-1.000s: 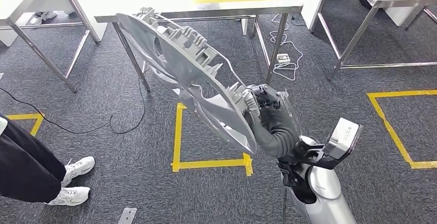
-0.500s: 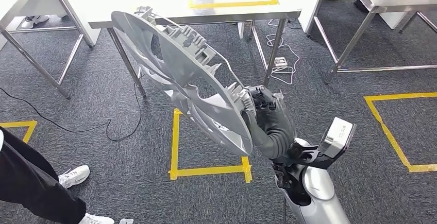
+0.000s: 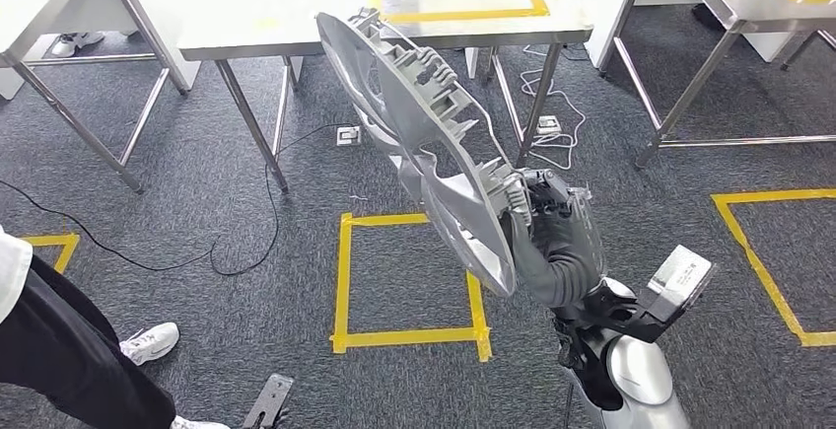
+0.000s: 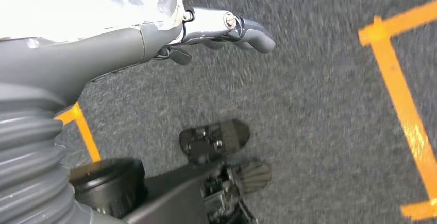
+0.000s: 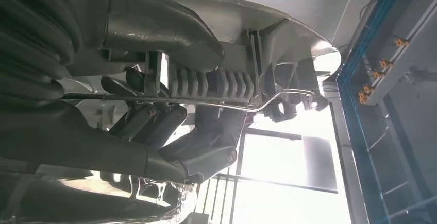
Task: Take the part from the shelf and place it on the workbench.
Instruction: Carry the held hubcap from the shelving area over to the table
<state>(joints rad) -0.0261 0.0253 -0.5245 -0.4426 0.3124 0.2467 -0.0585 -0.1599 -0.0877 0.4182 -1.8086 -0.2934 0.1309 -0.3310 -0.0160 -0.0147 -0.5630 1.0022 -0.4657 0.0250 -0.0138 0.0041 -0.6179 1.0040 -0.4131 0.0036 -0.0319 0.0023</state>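
I am carrying a large grey plastic part (image 3: 424, 123), a round ribbed frame with clips and a thin wire along it. My right hand (image 3: 547, 217) grips its lower rim and holds it up, tilted, in front of me. Its upper end overlaps the front edge of the white workbench (image 3: 296, 10), which is marked with yellow tape. In the right wrist view the part (image 5: 257, 33) lies close against the dark fingers (image 5: 154, 121) wrapped around its ribs. My left hand (image 4: 227, 26) hangs over the carpet with nothing in it, its fingers stretched out.
A person in black trousers and white shoes (image 3: 59, 350) stands at the lower left. Steel-legged tables (image 3: 710, 15) stand at left and right. Cables and a power strip (image 3: 547, 123) lie under the workbench. Yellow tape squares (image 3: 345, 281) mark the carpet.
The whole picture has shifted, so the camera has moved. The held part now stands steeper and more to the right, with its top over the workbench edge. The right hand's grip is unchanged.
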